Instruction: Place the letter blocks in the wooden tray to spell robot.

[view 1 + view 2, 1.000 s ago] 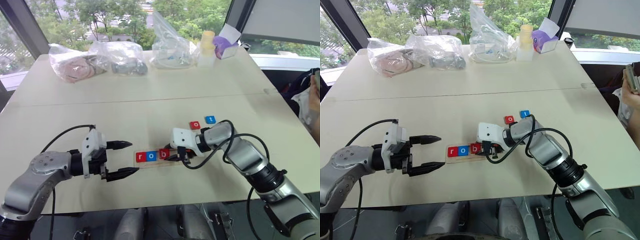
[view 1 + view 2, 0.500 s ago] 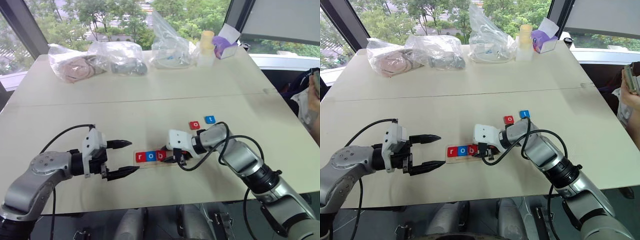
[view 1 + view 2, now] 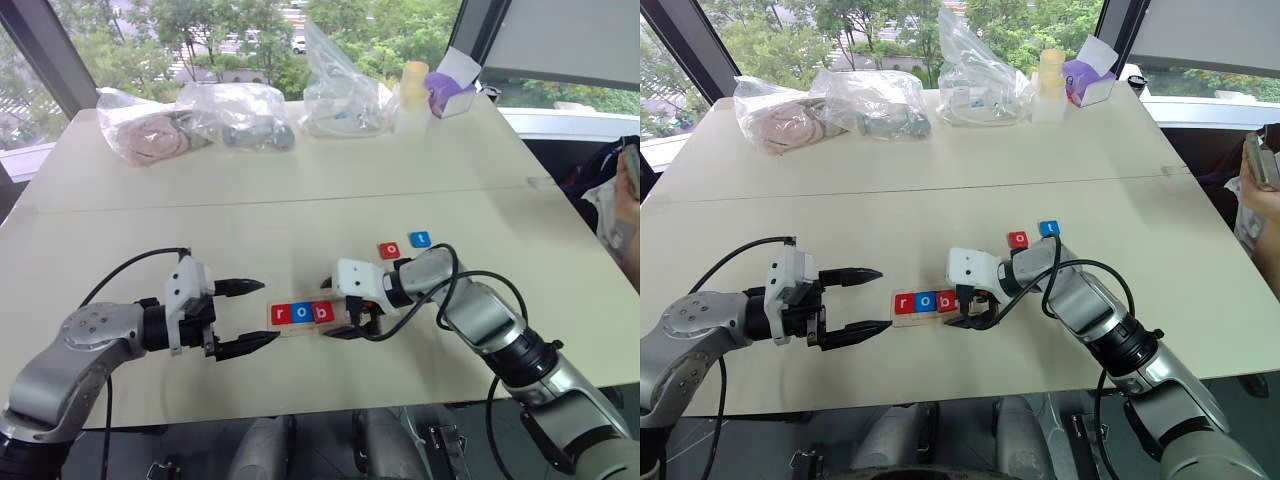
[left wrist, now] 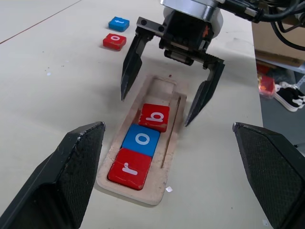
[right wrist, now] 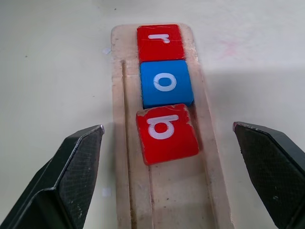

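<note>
Letter blocks sit partly in place: three of them lie in the wooden tray (image 4: 164,143), which rests on the beige tabletop (image 3: 300,215) between the two grippers. Reading along the tray from the robot's left, they are a red r block (image 4: 130,168), a blue o block (image 4: 141,140) touching it, and a red b block (image 4: 154,117). The b block is turned slightly askew, so that one corner leans toward the tray's rim, and it touches the o block at one edge. The rest of the tray's groove beyond the b block is bare wood.

Two more blocks lie flat on the tabletop, apart from the tray and farther from the robot: a red o block (image 3: 390,250) and, just beside it on the right, a blue t block (image 3: 421,239).

The right gripper (image 4: 164,102) hangs over the unfilled end of the tray, pointing down and toward the robot's left. Its two black fingers are spread wide, one on either side of the tray, and grasp nothing; the b block lies between the fingertips without being touched.

The left gripper (image 3: 248,317) hovers near the tray's r end, pointing at it. Its fingers are also spread wide, with nothing between them.

Several clear plastic bags (image 3: 240,112) and a pale bottle (image 3: 412,97) stand at the far edge of the tabletop.
</note>
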